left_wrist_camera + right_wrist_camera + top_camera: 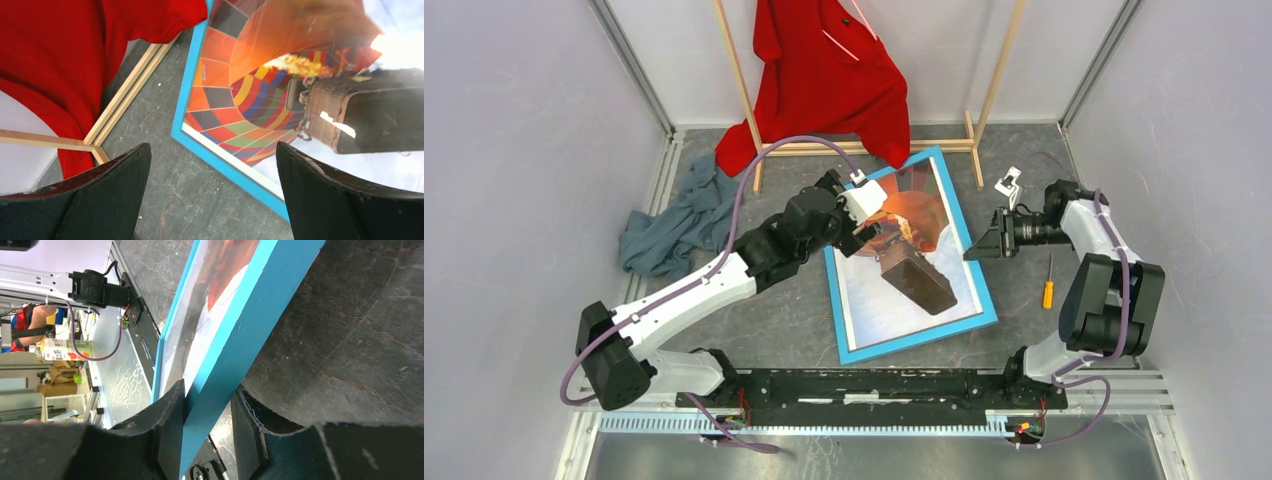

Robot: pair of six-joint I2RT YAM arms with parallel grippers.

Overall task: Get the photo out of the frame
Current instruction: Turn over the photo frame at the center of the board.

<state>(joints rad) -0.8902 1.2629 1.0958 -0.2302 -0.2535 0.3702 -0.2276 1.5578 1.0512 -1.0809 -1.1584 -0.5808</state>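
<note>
1. The photo [921,280] is a large glossy rectangle: an orange-red hot-air balloon with a dark woven basket on pale sky. It sits inside the frame, face up.
2. The frame [919,341] is thin and flat with a smooth light blue border. It is held askew over the table [784,320], whose surface is dark grey and marbled like stone.
3. The right gripper [207,410] is closed narrowly on the frame's right edge, with one black finger on each side of the blue border.
4. The left gripper [212,150] hovers over the photo's upper left part, spread wide and holding nothing.
5. A screwdriver [1048,290] with an orange handle lies on the table, right of the frame and apart from it.
6. A pale wooden rack [989,80] stands behind the frame, with a soft red shirt [824,70] draped on it.
7. A crumpled blue-grey cloth [674,225] lies at the far left of the table.
</note>
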